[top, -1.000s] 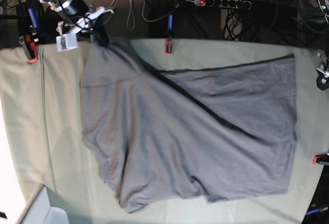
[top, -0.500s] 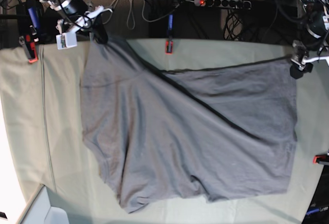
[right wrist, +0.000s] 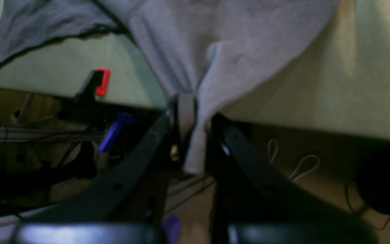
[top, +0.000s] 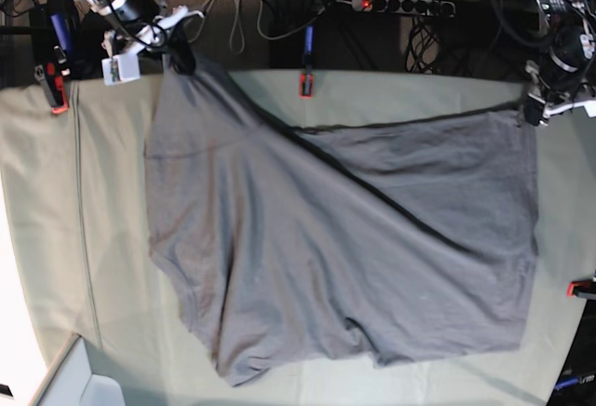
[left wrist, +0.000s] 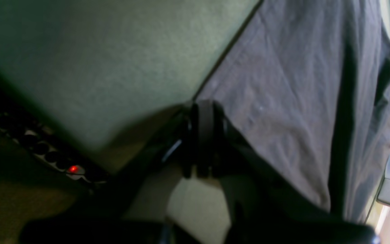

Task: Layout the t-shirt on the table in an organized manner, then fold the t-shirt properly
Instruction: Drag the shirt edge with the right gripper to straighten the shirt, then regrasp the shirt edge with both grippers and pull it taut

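T-shirt (top: 345,238): soft grey cotton (creased), pinched by both tools.

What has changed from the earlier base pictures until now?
The left end effector came in over the far corner of the plain grey cotton t-shirt and closed on it. The right end effector kept its pinch on the other far corner. The shirt on the pale green cloth-covered table barely shifted.

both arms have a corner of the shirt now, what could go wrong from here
1. The right gripper pinches only a thin bunched tip of the t-shirt past the table edge; it might slip out.
2. The left gripper holds just the corner; pulling apart could stretch the diagonal fold rather than flatten it.
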Robot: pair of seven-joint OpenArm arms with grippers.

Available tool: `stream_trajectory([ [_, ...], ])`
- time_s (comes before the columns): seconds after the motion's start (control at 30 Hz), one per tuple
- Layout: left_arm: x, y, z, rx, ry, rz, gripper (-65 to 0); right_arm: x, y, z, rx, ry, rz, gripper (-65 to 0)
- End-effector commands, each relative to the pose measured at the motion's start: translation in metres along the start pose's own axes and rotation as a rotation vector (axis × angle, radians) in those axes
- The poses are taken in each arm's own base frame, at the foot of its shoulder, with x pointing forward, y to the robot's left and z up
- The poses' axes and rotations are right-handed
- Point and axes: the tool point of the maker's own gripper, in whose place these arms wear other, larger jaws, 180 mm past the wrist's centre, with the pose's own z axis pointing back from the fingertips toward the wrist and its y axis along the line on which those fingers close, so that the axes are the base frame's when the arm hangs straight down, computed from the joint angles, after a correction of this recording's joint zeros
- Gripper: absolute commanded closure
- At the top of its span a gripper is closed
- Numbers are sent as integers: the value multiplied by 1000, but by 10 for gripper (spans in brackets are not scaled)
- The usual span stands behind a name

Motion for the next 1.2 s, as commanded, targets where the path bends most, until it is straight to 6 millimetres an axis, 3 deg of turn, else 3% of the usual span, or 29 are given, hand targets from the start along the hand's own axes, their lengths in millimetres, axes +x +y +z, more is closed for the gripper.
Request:
stream_trajectory([
  [0.0,15,-8,2,-21,-29,-17,-3,8,4,4,17,-29,8,0],
  [0.2,45,-12,21,-31,-59,-68,-1,10,22,4,66,-25,35,0],
  [0.37,84,6,46,4,-156,-22,-1,8,62,2,177,-13,66,0],
  [0.53,111,-1,51,-7,-198,-47,-1,3,94,-1,268,1,72,0],
  [0.77,111,-1,51,-5,-202,-48,-1,5,91,0,267,0,86,0],
  [1.0,112,-1,52,-7,-201,-49,-1,15,72,16,213,-29,113,0],
  [1.17,109,1,52,0,-199,-49,-1,6,70,29,215,-30,106,0],
])
